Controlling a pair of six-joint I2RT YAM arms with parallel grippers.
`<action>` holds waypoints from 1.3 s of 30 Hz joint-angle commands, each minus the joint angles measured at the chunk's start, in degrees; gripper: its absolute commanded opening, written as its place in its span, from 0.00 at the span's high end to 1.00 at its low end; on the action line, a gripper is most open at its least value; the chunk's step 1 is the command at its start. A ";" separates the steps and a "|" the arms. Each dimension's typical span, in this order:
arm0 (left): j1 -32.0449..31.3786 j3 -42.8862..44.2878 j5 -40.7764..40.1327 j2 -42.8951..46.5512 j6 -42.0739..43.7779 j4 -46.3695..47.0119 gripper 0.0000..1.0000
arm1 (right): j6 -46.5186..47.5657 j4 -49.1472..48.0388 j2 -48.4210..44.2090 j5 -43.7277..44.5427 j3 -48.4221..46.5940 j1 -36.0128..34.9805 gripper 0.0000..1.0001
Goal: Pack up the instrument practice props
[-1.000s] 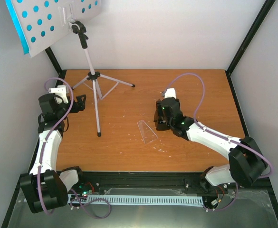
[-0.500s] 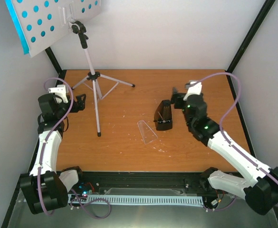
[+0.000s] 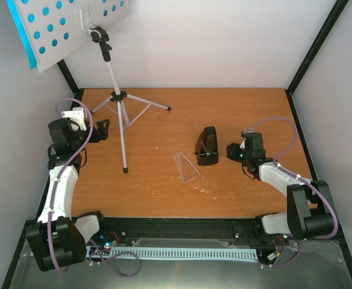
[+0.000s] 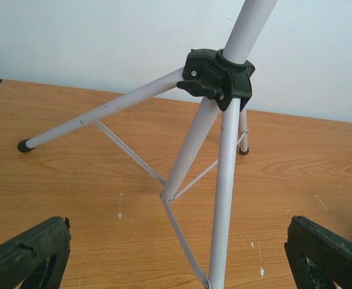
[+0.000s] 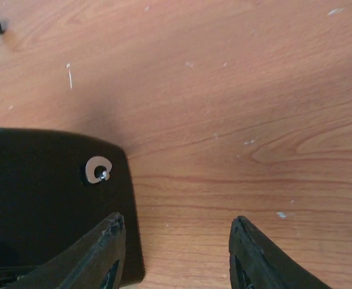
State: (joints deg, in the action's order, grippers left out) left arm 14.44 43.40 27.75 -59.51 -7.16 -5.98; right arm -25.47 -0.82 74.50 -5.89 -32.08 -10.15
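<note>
- Presently, find the right gripper (image 3: 231,150) low over the table (image 3: 163,198), just right of the black metronome (image 3: 207,146), fingers parted and gripping nothing, bare wood between them.
- Beware of clipping the metronome's side with one finger: from this offset, risk of shoving or toppling it instead of clamping it.
- Mind the clear cover (image 3: 186,167) lying loose just left of the metronome, easily knocked away by a sliding metronome.
- Note the left gripper (image 3: 102,129), spread wide and empty, facing the music stand (image 3: 117,102) at its legs.
- Avoid pushing one thin leg, for fear of tipping the top-heavy stand and spilling the cyan pages (image 3: 20,30) off its desk.
- Expect tight room at the back left, among legs and walls.
- Use the open wood toward the front edge for wider swings.
</note>
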 commanded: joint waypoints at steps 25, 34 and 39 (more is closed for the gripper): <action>-0.11 0.43 1.30 0.70 0.74 1.63 0.02 | 2.31 -17.91 14.39 -16.97 -1.75 -12.24 0.62; -0.11 0.25 0.91 0.77 0.82 1.65 0.02 | 1.46 -18.21 7.69 -10.50 -0.06 -15.73 0.51; -0.11 0.27 0.85 0.80 0.79 1.63 0.02 | 4.24 -13.69 -2.12 -5.54 1.73 -15.27 0.19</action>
State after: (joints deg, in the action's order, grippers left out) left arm 14.44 43.33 28.32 -59.51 -7.16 -5.96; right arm -23.51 -16.14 79.07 -15.97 -31.66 -25.50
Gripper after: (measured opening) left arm 0.981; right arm 0.725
